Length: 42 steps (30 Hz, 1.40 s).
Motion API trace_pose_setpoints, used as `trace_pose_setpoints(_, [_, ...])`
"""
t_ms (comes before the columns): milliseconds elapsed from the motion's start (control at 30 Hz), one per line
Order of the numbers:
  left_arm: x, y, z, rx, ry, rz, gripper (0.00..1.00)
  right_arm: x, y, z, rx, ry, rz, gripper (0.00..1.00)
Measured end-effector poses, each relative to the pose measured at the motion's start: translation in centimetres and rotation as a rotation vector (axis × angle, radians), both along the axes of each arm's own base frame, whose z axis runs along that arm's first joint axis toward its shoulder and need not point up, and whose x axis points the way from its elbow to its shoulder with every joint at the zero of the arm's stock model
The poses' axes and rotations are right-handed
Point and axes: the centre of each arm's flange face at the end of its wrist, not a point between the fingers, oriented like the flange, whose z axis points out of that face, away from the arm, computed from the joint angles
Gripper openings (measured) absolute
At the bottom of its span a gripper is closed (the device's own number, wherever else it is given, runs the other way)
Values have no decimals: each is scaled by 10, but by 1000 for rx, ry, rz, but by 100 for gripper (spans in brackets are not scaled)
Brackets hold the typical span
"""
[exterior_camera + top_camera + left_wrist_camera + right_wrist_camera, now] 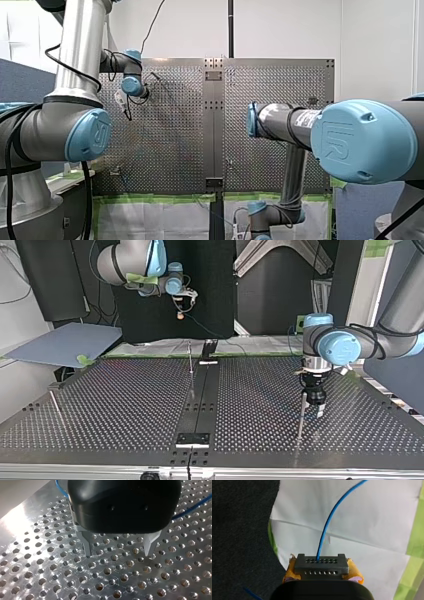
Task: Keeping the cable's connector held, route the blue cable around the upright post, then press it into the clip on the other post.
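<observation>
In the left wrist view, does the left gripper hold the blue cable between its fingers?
No, my left gripper is open over the perforated table, and the blue cable passes beside it.

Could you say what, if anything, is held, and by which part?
My right end effector grips the connector by its sides; my left end effector holds nothing.

The left arm is pointing its tool straight down, its metal fingers standing spread apart. The right arm is holding its tool raised high, its yellow pads clamping the connector.
</observation>
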Motion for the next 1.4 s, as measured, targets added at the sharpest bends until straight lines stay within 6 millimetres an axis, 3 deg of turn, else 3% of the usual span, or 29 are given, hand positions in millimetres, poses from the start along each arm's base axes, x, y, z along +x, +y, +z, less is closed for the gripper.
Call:
trace_pose_setpoints(167, [0, 1, 0, 0, 0, 1, 100, -3, 0, -3, -3, 8, 5, 0])
trace_pose_setpoints(333, [0, 2, 0, 0, -1, 3, 100, -2, -2, 7, -20, 4, 24, 0])
trace_pose_setpoints(733, [0, 3, 0, 0, 3, 5, 100, -3, -13, 56, -103, -56, 19, 0])
trace_pose_setpoints(1400, [0, 5, -1, -1, 11, 16, 100, -9, 3, 125, -96, -87, 20, 0])
